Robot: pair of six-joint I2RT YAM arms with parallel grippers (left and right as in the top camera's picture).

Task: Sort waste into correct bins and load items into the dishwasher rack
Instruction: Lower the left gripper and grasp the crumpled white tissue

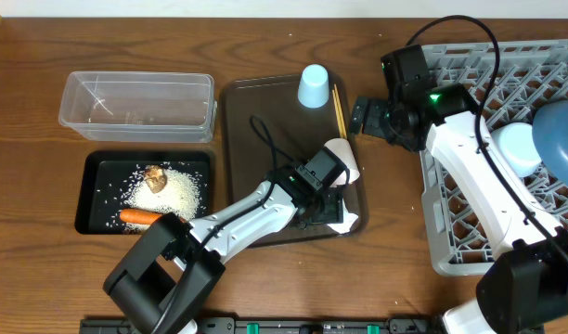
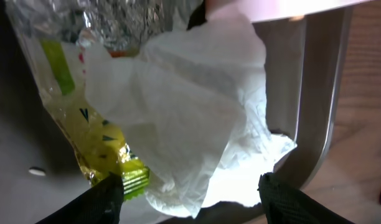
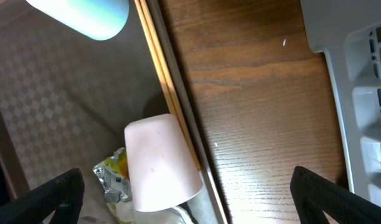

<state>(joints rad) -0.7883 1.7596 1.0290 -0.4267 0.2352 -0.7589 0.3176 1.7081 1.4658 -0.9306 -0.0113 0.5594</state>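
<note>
- The crumpled white napkin (image 2: 184, 137) lies in the 4 o'clock corner of the brown serving tray (image 1: 251, 107). In your left wrist view it fills the space between the two fingers (image 2: 103, 198) of the left end effector (image 2: 190, 202).
- Your left end effector's jaws stand apart, one tip on each side of the napkin. You cannot tell whether the tips press on it.
- The silver and yellow-green wrapper (image 2: 97, 146) touches the napkin at its 9 o'clock in that view. It is partly under the napkin, and one fingertip sits at its lower end.
- Seen from overhead, the white cup (image 1: 344, 158) lies on its side at 12 o'clock of the napkin, just beside your left end effector.
- The wooden chopsticks (image 1: 340, 111) lie along the tray's 3 o'clock rim.
- The light blue cup (image 1: 314, 85) stands mouth down at the tray's 1 o'clock corner.
- Your right end effector (image 1: 363, 116) hangs just beside the chopsticks, between the tray and the dishwasher rack (image 1: 535, 70). Its jaws are wide apart and hold nothing.
- The rack sits on the surface (image 1: 395, 223) at 3 o'clock and holds the small pale blue bowl (image 1: 518, 147) and the large dark blue bowl (image 1: 558, 130).
- At 9 o'clock of the serving tray, the black tray (image 1: 89, 199) holds the white rice grains (image 1: 177, 190), the brown food lump (image 1: 155, 178) and the orange carrot (image 1: 140, 217).
- The clear tub (image 1: 80, 102) lies at 12 o'clock of the black tray.
</note>
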